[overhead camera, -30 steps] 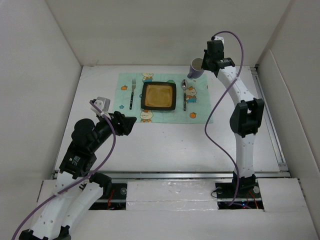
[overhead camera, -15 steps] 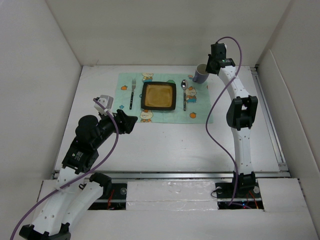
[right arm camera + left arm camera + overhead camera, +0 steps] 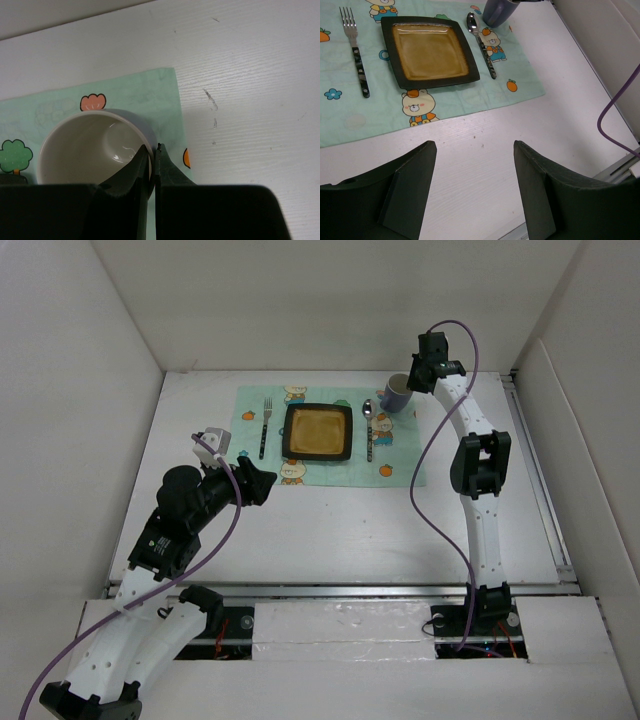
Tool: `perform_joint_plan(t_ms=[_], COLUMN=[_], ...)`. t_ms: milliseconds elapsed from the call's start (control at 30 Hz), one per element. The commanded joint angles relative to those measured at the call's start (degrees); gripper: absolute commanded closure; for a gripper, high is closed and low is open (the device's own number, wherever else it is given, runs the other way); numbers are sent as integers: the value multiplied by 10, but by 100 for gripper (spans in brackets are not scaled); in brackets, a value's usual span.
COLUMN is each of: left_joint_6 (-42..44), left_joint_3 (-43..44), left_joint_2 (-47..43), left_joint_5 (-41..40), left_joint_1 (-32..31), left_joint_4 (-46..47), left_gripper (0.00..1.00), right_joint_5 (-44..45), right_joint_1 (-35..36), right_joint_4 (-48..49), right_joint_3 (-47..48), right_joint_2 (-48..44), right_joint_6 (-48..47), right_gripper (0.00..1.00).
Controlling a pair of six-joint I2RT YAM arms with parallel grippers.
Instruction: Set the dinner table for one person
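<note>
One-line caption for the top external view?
Right gripper pinches the purple cup by its rim at the placemat corner; plate, fork and spoon laid; left gripper open.

Open passage: the bare table (image 3: 320,530) strip between the near edge of the placemat (image 3: 400,472) and the arm bases, plus the strips to either side of the placemat. On the placemat, the plate (image 3: 319,432) sits centre, with the fork (image 3: 265,427) just left and the spoon (image 3: 368,430) just right; the gaps between them are narrow. The mug (image 3: 396,393) blocks the far right corner, its rim pinched by the right claw (image 3: 153,155). The left claw (image 3: 474,147) hangs wide-jawed over the near-left strip. Walls (image 3: 100,390) bound both sides and the rear.
</note>
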Motion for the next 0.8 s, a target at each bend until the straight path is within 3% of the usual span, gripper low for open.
perform_joint_plan(t_ms=[0,100,167,433,633,667,767], left_joint_6=[6,6,6,5,0,-1,-5], left_joint_3=[6,6,4,5,8,8,12], left_joint_2=[1,1,4,8,11,11,13], left_joint_5=[-3,-2,1,0,-24,-34,-55], left_joint_1=[1,1,7,19,25,25,25], left_joint_4=[16,17,18,20,12,11,2], left_gripper=[40,40,40,39,38,37,35], right_joint_5=[-10,-14,-20,-65,-118,-114,-130], right_joint_1=[0,-6,-6,-17,-28,-28,-12], right_joint_4=[54,58,65,94,177,192,247], right_joint_3=[42,29,17,-28,-168,-192,-310], right_joint_2=[-10,-11,-18,-78,-250,-280,-408], right_joint_6=[12,12,12,17,33,33,5], right_gripper=[100,99,73,48,26,0,0])
